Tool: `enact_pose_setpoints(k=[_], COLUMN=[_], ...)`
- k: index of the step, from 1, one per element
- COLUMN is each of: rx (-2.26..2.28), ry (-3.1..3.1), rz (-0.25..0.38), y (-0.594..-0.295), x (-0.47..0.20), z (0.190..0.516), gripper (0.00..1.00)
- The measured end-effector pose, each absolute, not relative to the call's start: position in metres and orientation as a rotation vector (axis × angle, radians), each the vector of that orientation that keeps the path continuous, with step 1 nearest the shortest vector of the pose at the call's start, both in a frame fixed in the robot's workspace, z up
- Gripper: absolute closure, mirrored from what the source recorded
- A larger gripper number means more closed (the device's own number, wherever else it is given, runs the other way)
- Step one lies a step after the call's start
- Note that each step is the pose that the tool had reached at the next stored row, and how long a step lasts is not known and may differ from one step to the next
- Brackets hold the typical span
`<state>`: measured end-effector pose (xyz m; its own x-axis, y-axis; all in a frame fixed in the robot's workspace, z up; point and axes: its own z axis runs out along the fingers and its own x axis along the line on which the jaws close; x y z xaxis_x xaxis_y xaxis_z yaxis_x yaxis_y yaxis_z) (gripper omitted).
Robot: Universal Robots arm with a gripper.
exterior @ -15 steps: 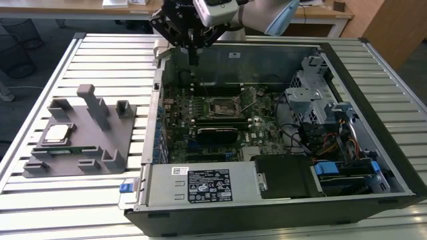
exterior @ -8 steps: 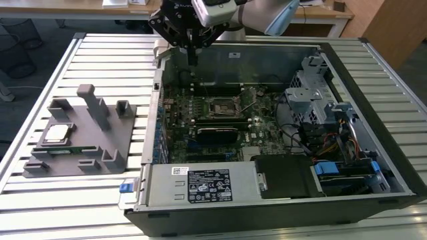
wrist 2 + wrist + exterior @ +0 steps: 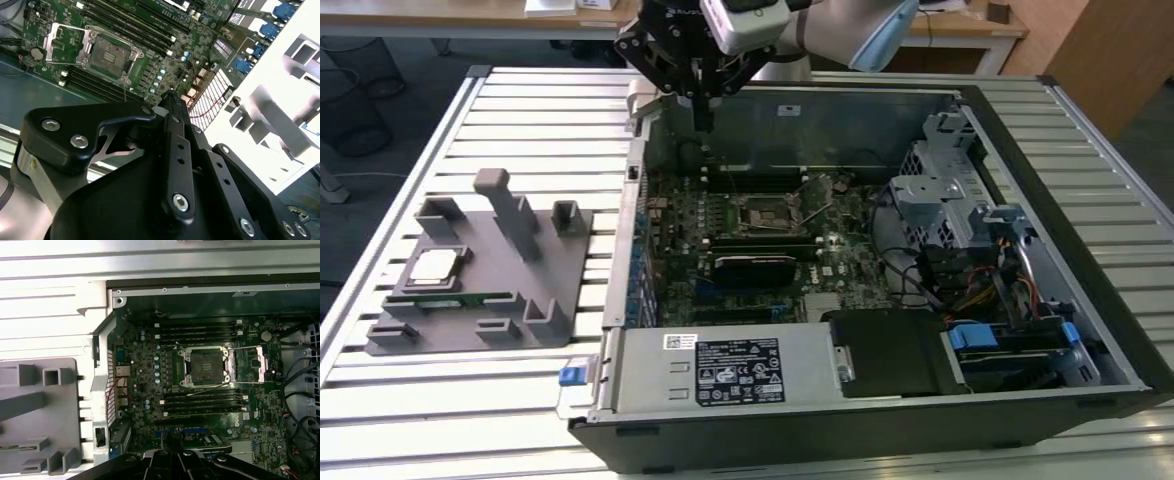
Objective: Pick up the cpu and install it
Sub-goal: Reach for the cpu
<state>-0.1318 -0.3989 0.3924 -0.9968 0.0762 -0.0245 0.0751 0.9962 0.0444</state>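
1. The gripper (image 3: 704, 120) hangs over the far end of the open computer case (image 3: 854, 440), right by its rear wall, with the tips pointing straight down above the motherboard (image 3: 678, 215).
2. Look at the fingers (image 3: 176, 150): in the exterior view they are pressed together into one narrow point with no gap between them. Nothing is pinched there; they carry nothing and touch nothing.
3. The cpu (image 3: 434, 268) is nowhere near that. It lies flat, silver top up, on the grey tray (image 3: 454, 338) outside the case, on the exterior view's left and well apart from the gripper.
4. Just beside the cpu, on its near side, a green memory stick (image 3: 450, 300) lies across the same tray among the upright blocks.
5. The cpu socket (image 3: 207, 367) sits in the middle of the motherboard with its dark contact field exposed. Its metal plate (image 3: 260, 366) is swung out to one side.
6. Dark memory slots (image 3: 200, 330) run along both sides of that socket.
7. In the second wrist view the black finger bars reach toward the board's edge, with the socket further on.
8. Case and tray both rest on a slatted metal table (image 3: 520, 120).
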Motion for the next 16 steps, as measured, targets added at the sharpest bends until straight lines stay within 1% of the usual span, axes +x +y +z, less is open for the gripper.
enact_pose_setpoints(k=[16], rx=[0.118], ry=[3.113], rz=[0.068], y=[-0.3989], x=[-0.135], z=[0.3915], gripper=[0.89])
